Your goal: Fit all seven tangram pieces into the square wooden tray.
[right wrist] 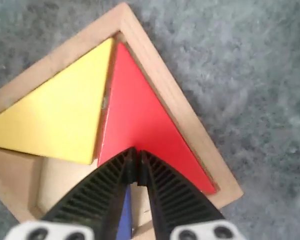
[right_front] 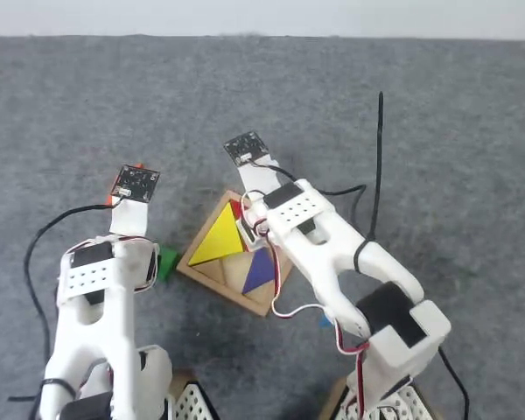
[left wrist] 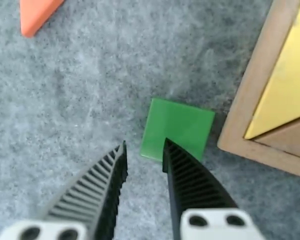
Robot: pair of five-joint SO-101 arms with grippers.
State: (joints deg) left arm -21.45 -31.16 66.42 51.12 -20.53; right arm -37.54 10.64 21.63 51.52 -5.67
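The square wooden tray [right_front: 212, 278] lies between the two arms, turned like a diamond. It holds a yellow triangle [right_front: 217, 238], a red triangle [right wrist: 140, 120] and a purple piece [right_front: 258, 271]. My right gripper [right wrist: 135, 152] is shut, with its tips resting at the edge of the red triangle inside the tray [right wrist: 175, 90]. A green square [left wrist: 177, 129] lies on the carpet just outside the tray's corner [left wrist: 250, 100]. My left gripper [left wrist: 142, 152] is open low over the green square's near edge, one finger [left wrist: 182, 170] overlapping it. An orange piece [left wrist: 37, 12] lies farther off.
Grey carpet covers the whole table. In the high view the green square [right_front: 166, 262] sits beside the left arm [right_front: 105, 280], and the orange piece [right_front: 115, 198] peeks from under that arm's camera. A small blue piece [right_front: 324, 322] shows under the right arm [right_front: 332, 254].
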